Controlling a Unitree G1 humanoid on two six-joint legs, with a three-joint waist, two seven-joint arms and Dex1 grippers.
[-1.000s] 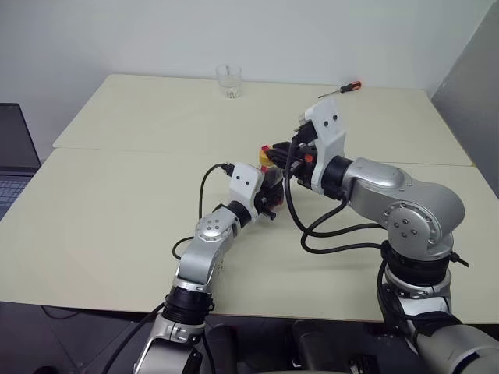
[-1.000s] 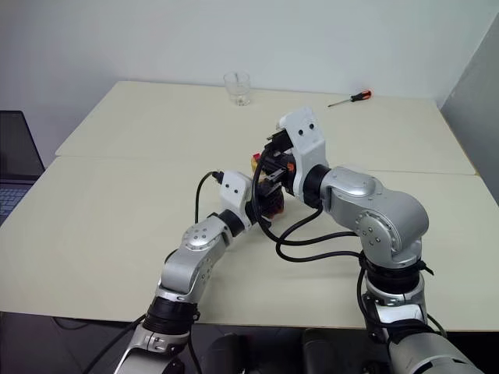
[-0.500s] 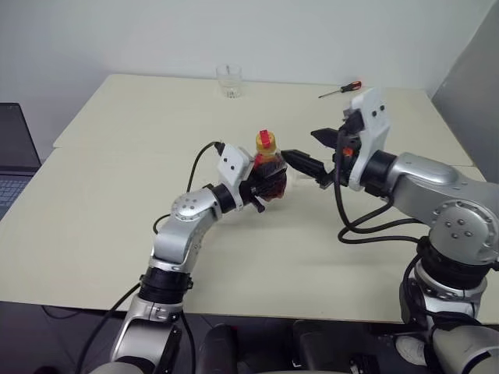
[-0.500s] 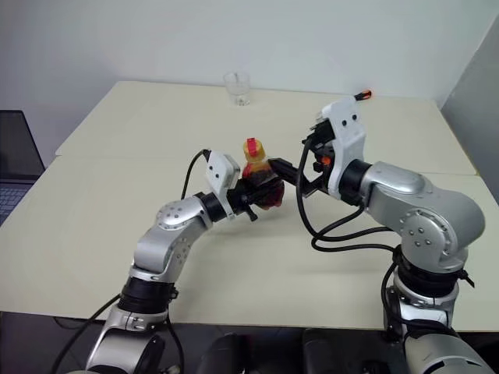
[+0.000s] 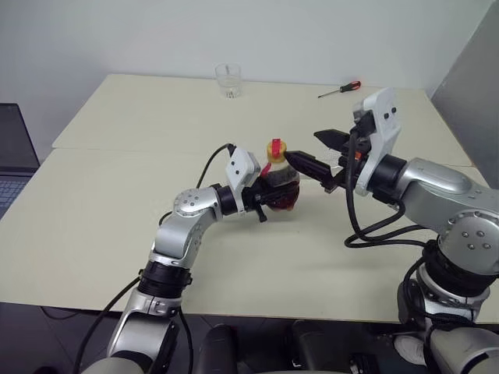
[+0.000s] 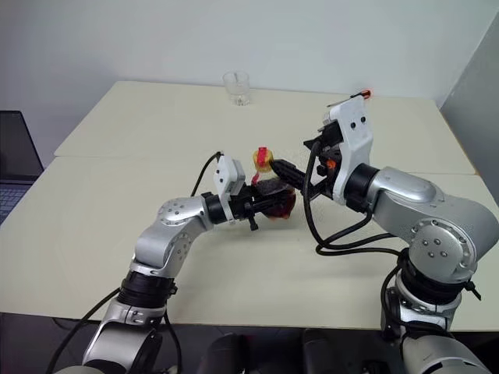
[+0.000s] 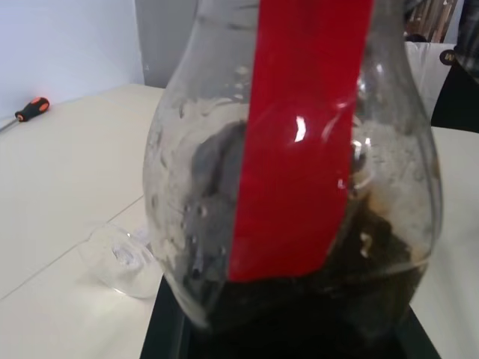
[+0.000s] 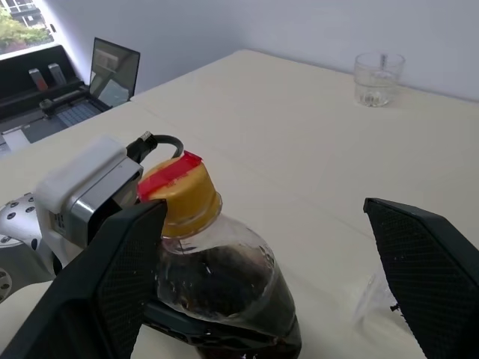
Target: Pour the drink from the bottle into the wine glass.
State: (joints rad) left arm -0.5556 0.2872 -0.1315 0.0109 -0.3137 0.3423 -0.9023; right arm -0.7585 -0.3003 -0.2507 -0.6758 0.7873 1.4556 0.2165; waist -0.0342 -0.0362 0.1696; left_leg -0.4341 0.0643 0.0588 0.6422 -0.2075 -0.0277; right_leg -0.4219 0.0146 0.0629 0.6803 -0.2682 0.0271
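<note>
Your left gripper [image 5: 269,192] is clamped on the bottle [image 5: 279,183], upright above mid-table, drink [image 8: 224,292] inside. Your right gripper [image 5: 315,153] gapes wide, empty, one fingertip beside the yellow cap [image 8: 179,196].

The bottle [image 5: 279,181] sat upright near the middle of the table [image 5: 117,202], held above its surface between the two grippers: the left gripper [image 5: 265,199] reached it from the left, clamped round its body, and the right gripper [image 5: 316,153] stood just to its right, spread wide, one finger [image 5: 308,165] beside the bottle's neck. The drink [image 8: 224,299] lay in the bottle's lower part. A tumbler [image 5: 228,81] stood at the table's far edge, behind the bottle and to the left. A screwdriver [image 5: 340,89] lay at the far right, behind the right gripper. A laptop [image 5: 14,152] sat off the table's left side
</note>
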